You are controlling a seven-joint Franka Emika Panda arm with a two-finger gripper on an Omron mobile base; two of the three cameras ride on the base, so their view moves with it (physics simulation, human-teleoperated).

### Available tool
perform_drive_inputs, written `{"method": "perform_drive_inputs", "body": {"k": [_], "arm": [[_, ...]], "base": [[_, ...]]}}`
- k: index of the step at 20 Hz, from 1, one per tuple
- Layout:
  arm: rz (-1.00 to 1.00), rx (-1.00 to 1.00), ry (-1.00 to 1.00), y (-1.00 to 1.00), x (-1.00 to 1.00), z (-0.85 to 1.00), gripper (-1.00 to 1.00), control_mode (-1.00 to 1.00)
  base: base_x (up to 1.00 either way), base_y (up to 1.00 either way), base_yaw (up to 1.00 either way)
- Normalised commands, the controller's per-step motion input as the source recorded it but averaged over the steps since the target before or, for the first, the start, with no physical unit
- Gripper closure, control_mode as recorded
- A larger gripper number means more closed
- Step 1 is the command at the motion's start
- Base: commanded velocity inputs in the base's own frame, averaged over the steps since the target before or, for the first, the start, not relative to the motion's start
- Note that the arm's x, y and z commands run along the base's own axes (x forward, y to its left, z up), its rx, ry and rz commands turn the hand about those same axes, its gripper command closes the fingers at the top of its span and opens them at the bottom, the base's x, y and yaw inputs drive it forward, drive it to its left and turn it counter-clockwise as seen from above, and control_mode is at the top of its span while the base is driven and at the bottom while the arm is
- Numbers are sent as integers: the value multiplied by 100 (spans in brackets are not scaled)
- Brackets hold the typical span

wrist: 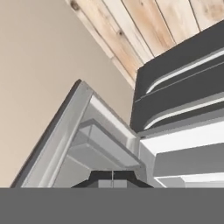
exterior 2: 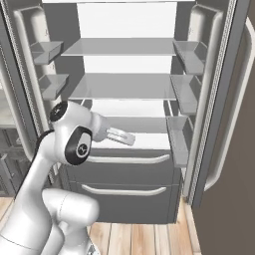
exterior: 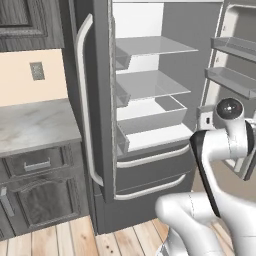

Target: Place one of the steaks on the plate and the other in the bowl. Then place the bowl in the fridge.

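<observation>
The hand view looks down along the fingers (wrist: 113,180), whose two dark tips meet with no gap and hold nothing. Just beyond the tips stands the open right door (wrist: 65,135) of the fridge (wrist: 183,144), seen from its edge, with a grey door bin (wrist: 103,142) on its inner side. Further from the fingers, across the picture, lie the two lower drawers (wrist: 183,83) with their pale curved handles, and past them the wooden floor (wrist: 148,26). A plain beige wall (wrist: 39,65) lies on the other side of the door.

I can read no brand, label or writing anywhere on the fridge or on the arm; only a small wave-like mark shows on a dark joint cover (exterior 2: 78,147) of the arm, and it is not legible as text.

In the right base view the fridge (exterior 2: 124,124) stands wide open, both doors swung outward, and the grey, see-through shelves (exterior 2: 122,87) inside are bare, with free room above each of them. The shelf edges and the door bins are straight and clear. In the left base view a grey kitchen counter (exterior: 35,125) with cabinet doors below adjoins the closed left side of the fridge, well apart from the arm.
</observation>
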Motion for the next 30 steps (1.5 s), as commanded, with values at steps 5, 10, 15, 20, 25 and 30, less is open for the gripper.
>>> {"method": "perform_drive_inputs", "body": {"k": [5, 10, 15, 20, 25, 30], "arm": [[3, 17, 17, 63, -1, -6, 100, -100], [5, 13, 22, 43, -3, -30, 100, -100], [4, 7, 19, 33, -17, -42, 100, -100], [4, 1, 2, 42, -25, -58, 100, -100], [13, 13, -6, 16, -33, -47, 100, -100], [19, 26, -9, 3, -10, -9, 100, -100]], "base": [[0, 0, 0], [0, 0, 0], [0, 0, 0], [0, 0, 0], [0, 0, 0], [0, 0, 0]]}}
